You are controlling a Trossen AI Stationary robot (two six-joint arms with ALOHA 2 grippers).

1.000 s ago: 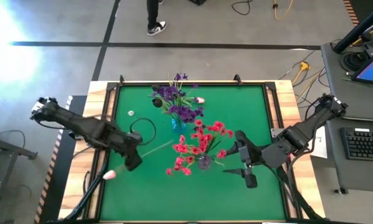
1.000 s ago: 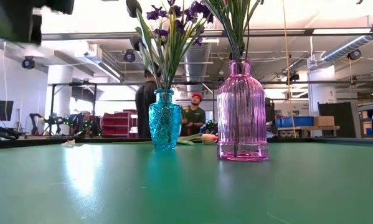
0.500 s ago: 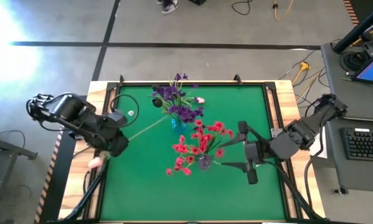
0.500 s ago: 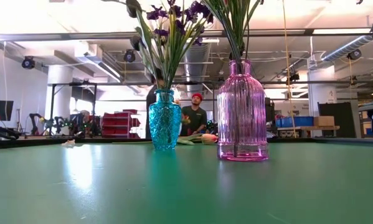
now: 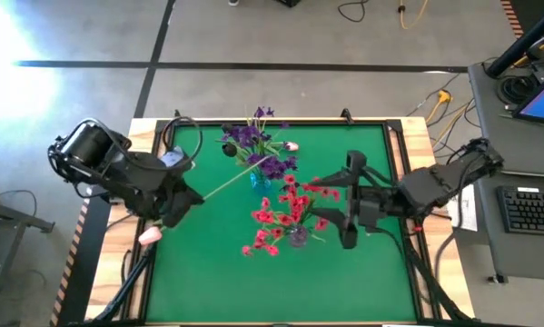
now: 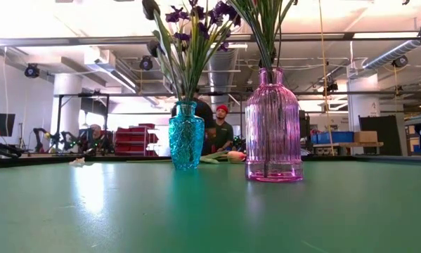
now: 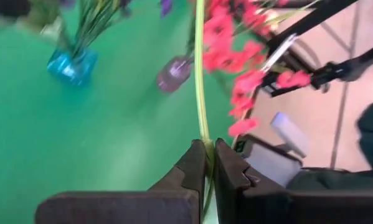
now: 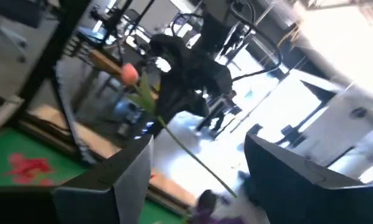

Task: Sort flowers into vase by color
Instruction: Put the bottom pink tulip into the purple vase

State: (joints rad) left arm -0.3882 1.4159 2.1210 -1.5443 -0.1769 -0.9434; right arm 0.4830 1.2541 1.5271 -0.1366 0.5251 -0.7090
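Observation:
My left gripper (image 5: 174, 211) is raised over the table's left part and shut on a tulip: pink bud (image 5: 150, 234), long thin green stem (image 5: 231, 182). The stem's free end reaches over the blue vase (image 5: 259, 180) of purple flowers (image 5: 249, 138). Beside that vase stands the pink vase (image 5: 297, 236) with red flowers (image 5: 290, 207). My right gripper (image 5: 349, 202) hovers open to the right of the red flowers and holds nothing. The right wrist view shows the bud (image 8: 129, 73) across the table. The low view shows the blue vase (image 6: 187, 144) and the pink vase (image 6: 273, 126), but neither gripper. My left gripper pinches the tulip's stem (image 7: 203, 127) between its two fingers, a short way from the bud. The fingers slant down and lie across the stem. The flower is lifted clear of the table, with the bud toward the near left and the long stem slanting toward the far right.
Another pink bud (image 5: 291, 145) lies on the green mat behind the blue vase. A wooden frame (image 5: 144, 136) borders the mat. A desk with a keyboard (image 5: 530, 209) stands off to the right. People show in the room beyond (image 6: 221, 130).
My left gripper has risen and moved slightly toward the table's far side, lifting the tulip clear of the mat. The stem's free end has swung toward the far side, over the blue vase. My right gripper has risen, rolled, and moved closer to the red flowers, staying open.

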